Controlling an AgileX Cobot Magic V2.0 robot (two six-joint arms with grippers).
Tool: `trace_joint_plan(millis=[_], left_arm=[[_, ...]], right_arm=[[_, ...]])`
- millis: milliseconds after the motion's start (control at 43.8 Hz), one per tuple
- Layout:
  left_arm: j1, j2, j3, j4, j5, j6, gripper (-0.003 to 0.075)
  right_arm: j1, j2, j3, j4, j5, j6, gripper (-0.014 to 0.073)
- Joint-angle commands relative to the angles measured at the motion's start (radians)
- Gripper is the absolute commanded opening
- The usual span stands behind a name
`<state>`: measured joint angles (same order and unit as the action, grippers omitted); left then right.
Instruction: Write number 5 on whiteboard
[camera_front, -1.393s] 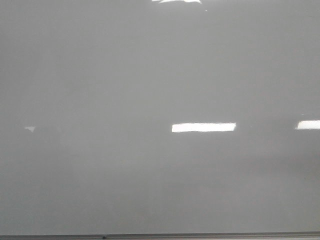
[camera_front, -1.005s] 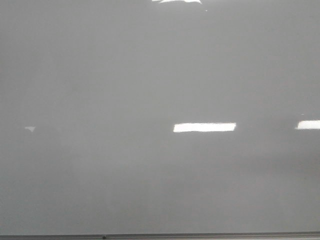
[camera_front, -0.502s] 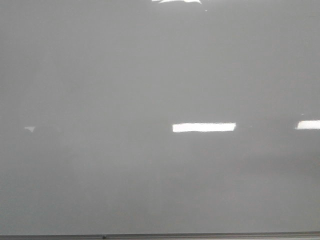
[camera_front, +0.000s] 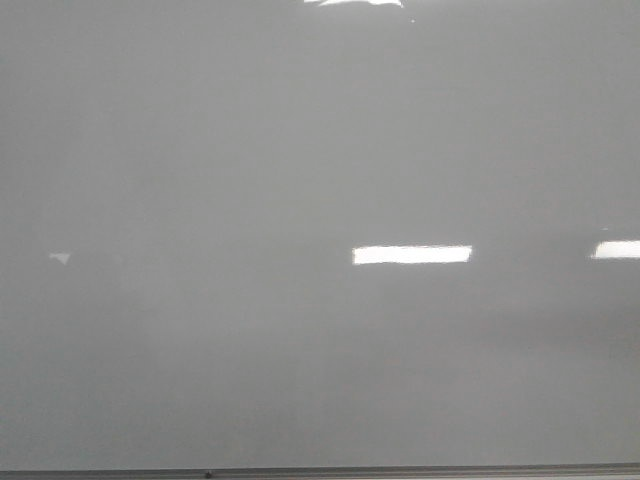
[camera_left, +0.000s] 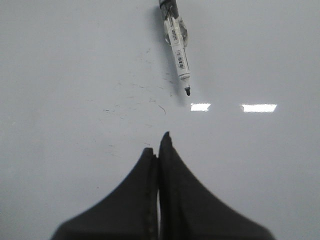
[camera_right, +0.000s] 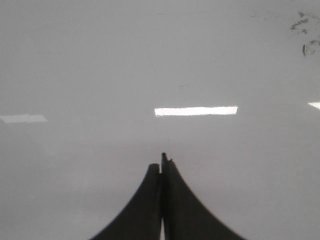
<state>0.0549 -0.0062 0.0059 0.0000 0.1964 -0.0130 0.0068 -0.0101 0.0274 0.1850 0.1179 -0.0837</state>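
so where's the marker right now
Only the left wrist view shows the marker: it lies uncapped on the whiteboard, ahead of the shut left gripper and apart from it, tip beside some faint smudges.

light: dim, even, grey overall | glare: bright rectangular reflections on the whiteboard (camera_front: 200, 150) — midway and at the top edge | shadows: faint, soft | focus: front view grainy and low-contrast — wrist views soft, dark fingers (camera_left: 180, 200) blurred
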Motion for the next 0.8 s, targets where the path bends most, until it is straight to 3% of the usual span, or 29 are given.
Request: trace_joint_plan(millis=[0,137,365,571,777], left_arm=[[0.001,-0.013,0.006,-0.007,-0.093,-0.002,-0.002],[0.001,-0.013,0.006,-0.01,-0.1,-0.002,-0.002],[0.001,-0.013,-0.018,-0.037,-0.261,-0.002,-0.002],[0.001,0.068,-0.21,-0.03,-0.102,-0.002,-0.002],[0.001,0.3,-0.379,-0.006,0.119,-0.002,-0.002]], right_arm=[[0.001,-0.02,-0.015,0.0,-0.086,0.0,-0.0071],[0.001,-0.02,-0.015,0.0,-0.098,0.0,-0.0071],[0.001,-0.02,-0.087,0.0,-0.097,0.0,-0.0071],[0.001,0.07,-0.293,0.0,0.09,0.0,-0.0062],[0.001,0.268,-0.438,0.0,0.119,0.0,-0.0062]])
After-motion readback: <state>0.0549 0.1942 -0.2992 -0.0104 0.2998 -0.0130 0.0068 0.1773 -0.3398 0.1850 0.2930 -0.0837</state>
